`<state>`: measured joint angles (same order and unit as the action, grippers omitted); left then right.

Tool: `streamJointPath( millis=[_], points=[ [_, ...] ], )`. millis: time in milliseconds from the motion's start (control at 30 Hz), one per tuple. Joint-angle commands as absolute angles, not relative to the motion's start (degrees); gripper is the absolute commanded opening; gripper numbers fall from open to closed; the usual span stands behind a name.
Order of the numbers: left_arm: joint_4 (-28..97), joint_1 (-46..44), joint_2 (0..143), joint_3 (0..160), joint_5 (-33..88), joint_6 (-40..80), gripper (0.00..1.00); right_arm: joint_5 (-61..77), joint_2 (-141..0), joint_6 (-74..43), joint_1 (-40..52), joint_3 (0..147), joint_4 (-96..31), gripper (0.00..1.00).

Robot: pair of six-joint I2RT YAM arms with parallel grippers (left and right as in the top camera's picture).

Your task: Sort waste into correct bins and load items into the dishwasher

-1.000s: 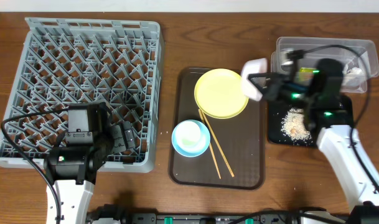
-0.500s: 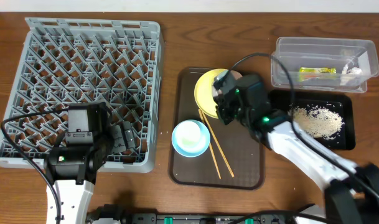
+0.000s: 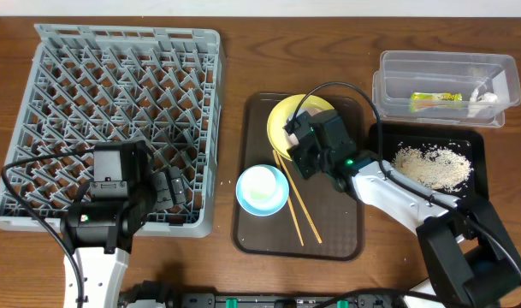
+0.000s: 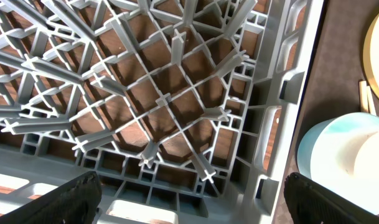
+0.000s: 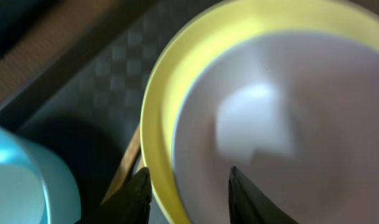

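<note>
My right gripper (image 3: 298, 135) (image 5: 189, 186) is low over the yellow plate (image 3: 281, 120) (image 5: 159, 118) on the brown tray. Its fingers are partly open and straddle the rim of the white bowl with a beige inside (image 5: 270, 124), which rests on the plate. The light blue bowl (image 3: 262, 190) (image 4: 320, 143) holds the small white cup (image 4: 363, 163). The chopsticks (image 3: 294, 201) (image 5: 128, 163) lie beside it. My left gripper (image 3: 170, 190) (image 4: 192, 199) is open and empty over the near right corner of the grey dish rack (image 3: 115, 94) (image 4: 177, 93).
The clear tub (image 3: 444, 64) at the back right holds the green-and-orange wrapper (image 3: 435, 98) and the white scrap (image 3: 487, 97). The black tray (image 3: 380, 137) in front of it holds the beige crumbs (image 3: 431, 164). The dishes sit on the dark brown serving tray (image 3: 337, 231).
My right arm swung left from above the black tray, carrying the white bowl, and came down over the yellow plate. The crumbs now lie uncovered in the black tray. The left arm has not moved.
</note>
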<state>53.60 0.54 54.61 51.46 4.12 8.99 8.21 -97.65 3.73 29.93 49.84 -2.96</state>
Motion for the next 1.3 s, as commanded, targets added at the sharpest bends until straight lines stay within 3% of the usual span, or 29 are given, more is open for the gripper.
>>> streamJointPath(
  millis=[0,167,367,900,1033,1133,1267],
  points=[
    [53.7,0.2,54.6,52.7,4.0,8.9,0.95,8.6,-93.8,1.8,30.4,52.8,-6.8,0.40],
    [53.7,0.2,54.6,52.7,4.0,8.9,0.95,11.4,-89.6,0.1,30.4,60.3,-18.0,0.41],
    [53.7,0.2,54.6,52.7,4.0,8.9,0.96,25.6,-88.8,-7.2,31.0,65.0,-26.1,0.41],
    [53.8,0.2,54.6,52.7,4.0,8.9,0.96,21.0,-96.4,-13.7,37.9,63.1,-34.0,0.38],
    [53.8,0.2,54.6,52.7,4.0,8.9,0.96,20.8,-100.0,-14.6,38.3,63.1,-33.9,0.31],
    [53.8,0.2,54.6,52.7,4.0,8.9,0.96,20.8,-102.0,-16.4,38.3,63.2,-33.2,0.11],
    [53.8,0.2,54.6,52.7,4.0,8.9,0.96,20.8,-101.2,-16.7,37.1,63.8,-32.8,0.01]
  ],
)
